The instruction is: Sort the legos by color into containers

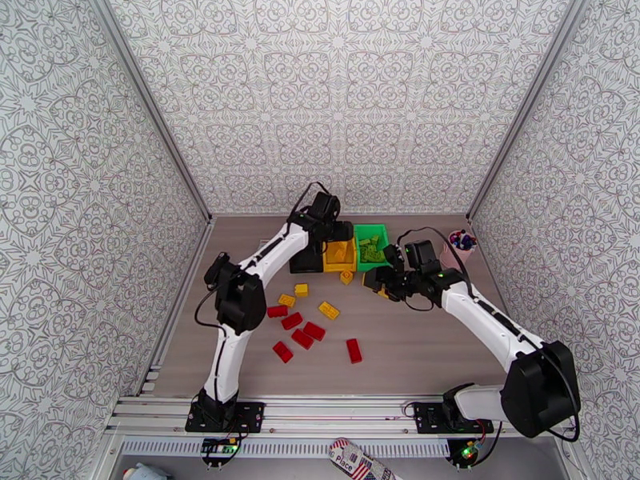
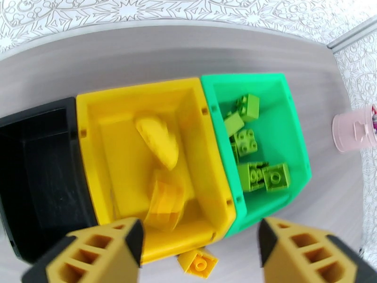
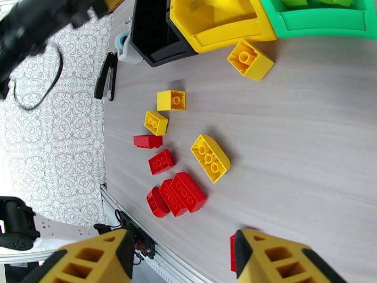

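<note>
My left gripper hangs open over the front of the yellow bin, nothing between its fingers. Two blurred yellow bricks show inside that bin. The green bin to its right holds several lime bricks; the black bin stands to its left. One yellow brick lies on the table just in front of the bins. My right gripper is open above the table, over loose yellow bricks and red bricks. From above, the left gripper and right gripper are close together.
A pink cup of pens stands at the back right, beside the green bin. Several red bricks and yellow bricks are scattered mid-table, one red brick apart to the right. Patterned walls enclose the table.
</note>
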`<action>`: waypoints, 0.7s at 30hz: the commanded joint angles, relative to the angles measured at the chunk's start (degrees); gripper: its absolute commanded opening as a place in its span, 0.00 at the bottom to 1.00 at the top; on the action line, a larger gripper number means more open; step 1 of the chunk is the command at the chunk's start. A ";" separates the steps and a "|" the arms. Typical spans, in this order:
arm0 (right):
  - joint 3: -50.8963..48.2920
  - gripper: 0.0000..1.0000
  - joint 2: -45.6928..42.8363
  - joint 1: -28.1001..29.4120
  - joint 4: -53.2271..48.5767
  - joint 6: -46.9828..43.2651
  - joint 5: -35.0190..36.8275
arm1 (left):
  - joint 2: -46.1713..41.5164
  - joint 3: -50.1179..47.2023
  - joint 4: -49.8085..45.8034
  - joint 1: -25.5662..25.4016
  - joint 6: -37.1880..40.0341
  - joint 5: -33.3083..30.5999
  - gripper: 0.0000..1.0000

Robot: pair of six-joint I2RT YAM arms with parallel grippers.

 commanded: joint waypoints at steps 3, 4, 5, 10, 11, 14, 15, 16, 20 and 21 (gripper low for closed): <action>-2.05 0.62 -3.51 -0.41 -2.68 -2.06 2.75 | -1.47 -0.61 -3.63 -2.06 2.73 -2.35 0.76; -2.46 0.63 -3.91 -0.41 -3.14 -2.56 3.26 | -3.29 -1.59 -3.56 -2.64 3.65 -2.93 0.76; -2.67 0.63 -4.25 -0.41 -3.57 -3.03 3.66 | -3.92 -2.34 -3.58 -3.13 4.33 -3.34 0.76; -3.86 0.64 -5.42 -0.41 -5.14 -4.79 4.61 | -6.46 -7.35 -4.56 -5.32 8.43 -5.08 0.77; -4.00 0.64 -5.59 -0.41 -5.32 -4.92 4.65 | -6.67 -7.80 -4.85 -5.57 9.01 -5.32 0.77; -4.62 0.65 -6.40 -0.41 -5.66 -5.36 4.98 | -7.04 -8.86 -5.87 -6.12 10.39 -5.66 0.77; -4.86 0.65 -6.67 -0.47 -5.82 -5.43 5.07 | -7.02 -9.23 -6.23 -6.36 10.91 -5.85 0.77; -5.15 0.65 -6.86 -0.41 -5.92 -5.54 5.07 | -6.93 -9.44 -6.41 -6.56 11.45 -6.00 0.77; -6.33 0.64 -7.66 -0.50 -6.85 -6.13 5.75 | -6.39 -10.43 -7.38 -7.20 12.97 -7.31 0.78; -6.73 0.65 -8.05 -0.50 -6.99 -6.28 5.86 | -6.18 -10.77 -7.60 -7.39 13.20 -7.61 0.77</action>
